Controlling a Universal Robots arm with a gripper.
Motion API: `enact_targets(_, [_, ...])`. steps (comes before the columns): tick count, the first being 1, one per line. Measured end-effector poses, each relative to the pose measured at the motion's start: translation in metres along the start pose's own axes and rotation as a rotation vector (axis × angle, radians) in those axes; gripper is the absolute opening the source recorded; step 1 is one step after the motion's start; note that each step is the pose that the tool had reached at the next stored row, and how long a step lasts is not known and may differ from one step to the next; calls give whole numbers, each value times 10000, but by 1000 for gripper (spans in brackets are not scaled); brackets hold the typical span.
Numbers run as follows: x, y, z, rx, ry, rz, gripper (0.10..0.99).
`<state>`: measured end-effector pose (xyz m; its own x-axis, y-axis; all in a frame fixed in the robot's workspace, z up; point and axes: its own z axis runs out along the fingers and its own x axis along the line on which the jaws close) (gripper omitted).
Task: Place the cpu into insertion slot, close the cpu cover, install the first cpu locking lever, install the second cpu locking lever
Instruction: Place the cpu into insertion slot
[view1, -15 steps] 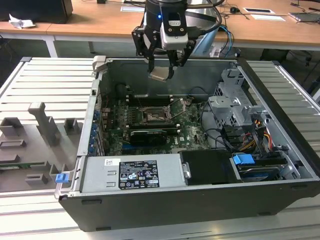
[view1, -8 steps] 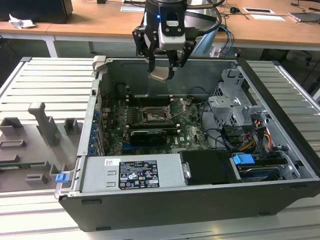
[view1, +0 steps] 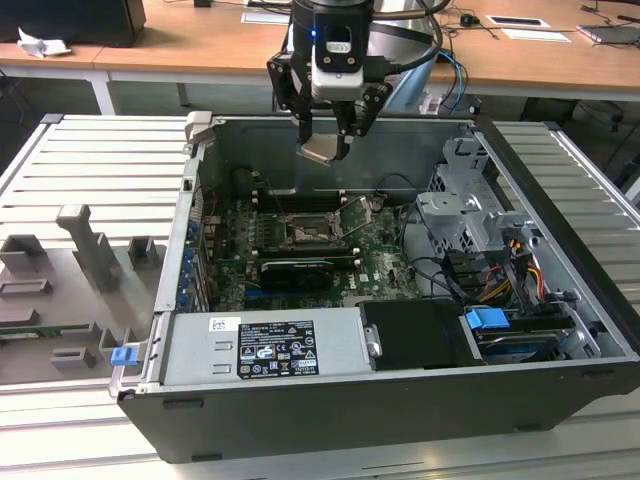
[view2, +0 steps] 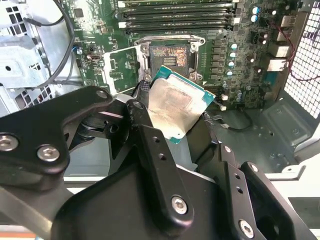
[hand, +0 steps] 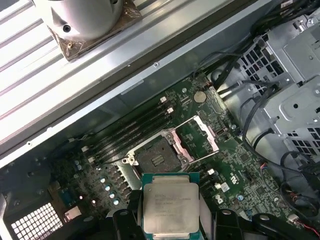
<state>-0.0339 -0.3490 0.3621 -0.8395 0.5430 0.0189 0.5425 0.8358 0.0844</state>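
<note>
The cpu (view1: 322, 150) hangs in the air above the open computer case (view1: 400, 420), clamped by its edges between the fingers of the end effector (view1: 327, 140). In the second wrist view its pale metal face (view2: 175, 107) shows between the black fingers (view2: 150, 145), with a strip of green edge around it, and no part of it touches the board. In the exterior view the chip looks tilted rather than level.

The insertion slot (view1: 303, 232) lies well below the end effector, on the green motherboard (view1: 380, 265) at the floor of the case. In the exterior view it sits almost straight beneath the chip, a little toward the exterior view's left. Its dark pin field is bare in both wrist views (view2: 170, 55) (hand: 156, 159), so nothing is seated yet.

The cpu cover (hand: 207, 132) stands swung open to one side of the socket, so the way down looks free.

What counts is the match of edges. In the first wrist view the cpu (hand: 170, 207) sits square to the picture while the socket shows corner-on, and the second wrist view shows the reverse. I judge the chip to be turned and tipped relative to the socket's rim, though the camera angle may account for part of that.

The case rests on a slatted metal surface (view1: 80, 160).
</note>
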Motion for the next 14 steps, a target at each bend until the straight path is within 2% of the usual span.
enact_targets(14, [0, 0, 4, -21, -91, 1076, 541])
